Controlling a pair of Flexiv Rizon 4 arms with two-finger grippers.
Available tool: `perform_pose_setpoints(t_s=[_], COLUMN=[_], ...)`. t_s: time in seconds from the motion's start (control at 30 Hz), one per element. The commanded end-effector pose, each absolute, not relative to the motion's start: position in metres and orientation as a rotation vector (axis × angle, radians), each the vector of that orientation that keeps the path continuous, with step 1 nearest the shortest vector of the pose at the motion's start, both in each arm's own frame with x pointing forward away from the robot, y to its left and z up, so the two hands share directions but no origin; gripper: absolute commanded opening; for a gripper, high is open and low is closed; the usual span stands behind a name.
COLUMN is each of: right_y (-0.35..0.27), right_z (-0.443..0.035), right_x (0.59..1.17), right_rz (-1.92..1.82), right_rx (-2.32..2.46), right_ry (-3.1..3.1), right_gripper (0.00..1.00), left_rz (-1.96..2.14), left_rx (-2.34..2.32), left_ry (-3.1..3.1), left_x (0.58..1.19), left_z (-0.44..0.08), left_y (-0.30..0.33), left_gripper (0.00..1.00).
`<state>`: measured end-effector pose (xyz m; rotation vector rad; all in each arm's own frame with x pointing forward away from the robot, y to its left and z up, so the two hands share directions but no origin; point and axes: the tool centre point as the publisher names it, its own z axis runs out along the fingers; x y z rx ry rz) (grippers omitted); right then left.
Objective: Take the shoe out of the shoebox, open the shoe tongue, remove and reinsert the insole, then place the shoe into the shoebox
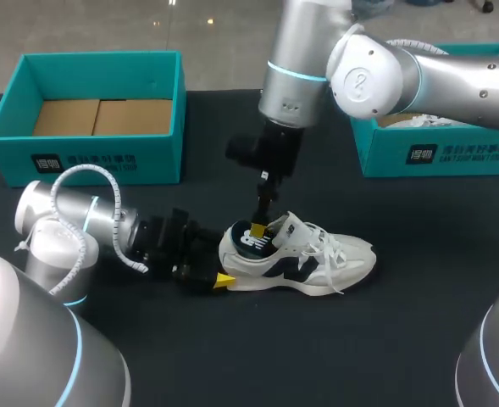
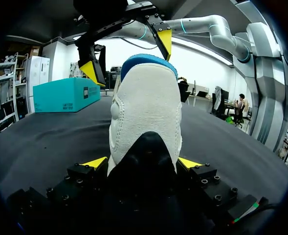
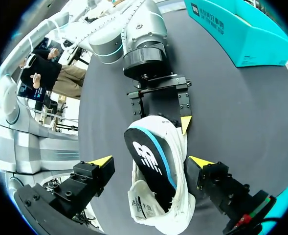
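Observation:
A white sneaker (image 1: 308, 261) with a navy logo stands upright on the black table, toe to the right. My left gripper (image 1: 218, 270) lies low on the table and is shut on its heel; in the left wrist view both yellow tips press the heel (image 2: 144, 112) from the sides. The black insole (image 3: 148, 159) with a blue edge sits in the shoe's opening, and its back end rises above the heel collar. My right gripper (image 3: 151, 161) hangs open over that opening, its fingers straddling the shoe. The tongue (image 3: 144, 208) is upright.
An open teal shoebox (image 1: 97, 161) with a bare cardboard floor stands at the back left. A second teal box (image 1: 435, 153) stands at the back right, under my right arm. Bare black table lies in front of the shoe.

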<state>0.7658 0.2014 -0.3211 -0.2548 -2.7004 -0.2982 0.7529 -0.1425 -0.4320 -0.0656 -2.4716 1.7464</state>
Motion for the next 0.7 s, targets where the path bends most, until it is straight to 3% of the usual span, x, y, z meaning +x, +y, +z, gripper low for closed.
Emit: perform_pose_setpoints(t_s=[0.03,0.33,0.37,0.47,0.53,0.6,0.7], right_y=[0.209,0.206,0.206,0.205,0.203,0.202,0.201], right_z=[-0.332,-0.343,-0.343,-0.343,-0.343,-0.342,-0.339], right_x=[0.761,0.75,0.75,0.75,0.75,0.752,0.754], right_rz=[-0.305,-0.322,-0.326,-0.342,-0.346,-0.35,-0.352], right_rx=[-0.245,-0.256,-0.258,-0.271,-0.278,-0.28,-0.283], right_ry=[-2.684,-2.659,-2.658,-2.659,-2.662,-2.664,-2.669], right_gripper=[1.0,1.0,0.96,0.47,0.3,0.04,0.0], left_rz=[1.746,1.746,1.746,1.746,1.746,1.746,1.746], left_rx=[-0.065,-0.065,-0.065,-0.065,-0.065,-0.065,-0.065], left_ry=[-2.473,-2.473,-2.473,-2.473,-2.473,-2.473,-2.473], left_x=[0.753,0.753,0.753,0.753,0.753,0.753,0.753], left_z=[-0.436,-0.436,-0.436,-0.436,-0.436,-0.436,-0.436], left_y=[-0.144,-0.144,-0.144,-0.144,-0.144,-0.144,-0.144], left_gripper=[0.0,0.0,0.0,0.0,0.0,0.0,0.0])
